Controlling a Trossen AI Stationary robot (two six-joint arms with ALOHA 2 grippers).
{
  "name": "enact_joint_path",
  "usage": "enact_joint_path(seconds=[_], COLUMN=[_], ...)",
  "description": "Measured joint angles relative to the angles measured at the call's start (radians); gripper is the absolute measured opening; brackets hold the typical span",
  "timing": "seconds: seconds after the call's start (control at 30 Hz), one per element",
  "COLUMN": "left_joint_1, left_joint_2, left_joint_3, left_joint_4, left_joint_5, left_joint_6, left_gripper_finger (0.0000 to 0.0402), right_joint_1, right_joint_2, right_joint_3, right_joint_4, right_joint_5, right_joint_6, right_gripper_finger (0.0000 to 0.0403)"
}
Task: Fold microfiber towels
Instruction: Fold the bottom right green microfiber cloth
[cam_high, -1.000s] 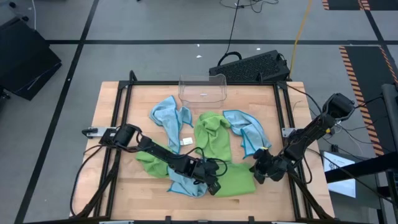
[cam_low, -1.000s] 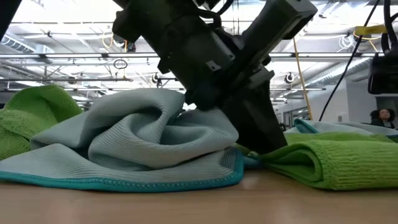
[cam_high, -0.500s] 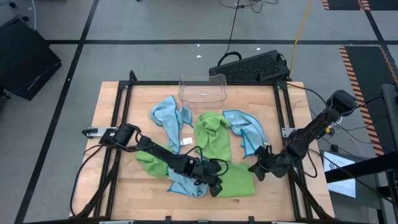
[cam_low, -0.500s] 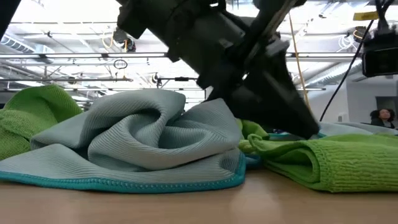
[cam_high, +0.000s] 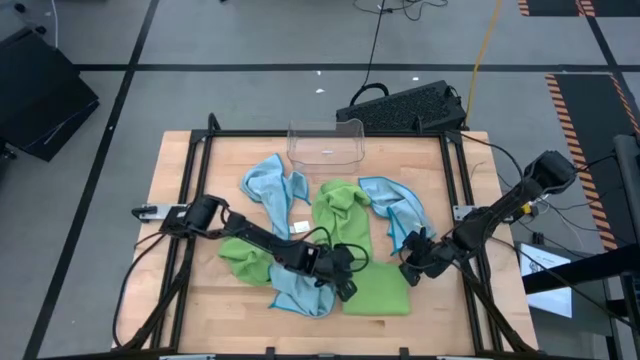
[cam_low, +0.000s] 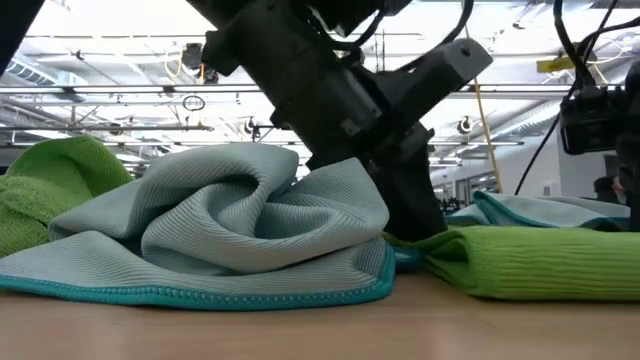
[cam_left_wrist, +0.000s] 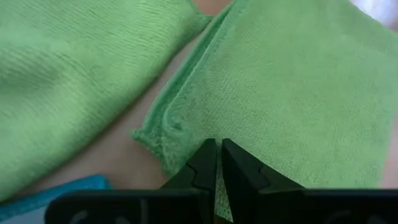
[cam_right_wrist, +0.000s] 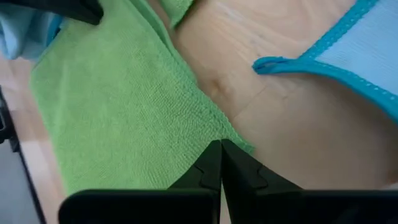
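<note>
While both hands (cam_high: 345, 288) (cam_high: 408, 272) pinch it, green towel (cam_high: 378, 290) lies between.

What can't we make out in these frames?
- Whether either arm grips the flat green towel: in both wrist views the jaws meet at its edge, hiding any pinch.
- Towel tags: too small in the high view.
- Blue towel beyond its front folds: these block the low view.
- Bin contents: too small.
</note>
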Motion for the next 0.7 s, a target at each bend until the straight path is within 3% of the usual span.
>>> enact_joint_path(seconds=[0.27, 0.53, 0.7], left_joint_1=[0.029, 0.028, 0.007], left_joint_2=[-0.046, -0.156, -0.168], left_joint_3=[0.0, 0.012, 0.114], left_joint_4=[0.029, 0.038, -0.051], left_joint_5=[0.098, 0.026, -0.023], left_joint_6=[0.041, -0.029, -0.17], left_gripper_finger=[0.0031, 0.003, 0.003], right_joint_1=[0.003, 0.003, 0.004], right_joint_2=[-0.151, -0.37, -0.483], right_joint_3=[0.0, -0.001, -0.001], right_joint_4=[0.001, -0.112, -0.148], right_joint_5=[-0.035, -0.244, -0.421], right_joint_6=[-0.021, -0.227, -0.37], right_gripper_finger=[0.0, 0.0, 0.0])
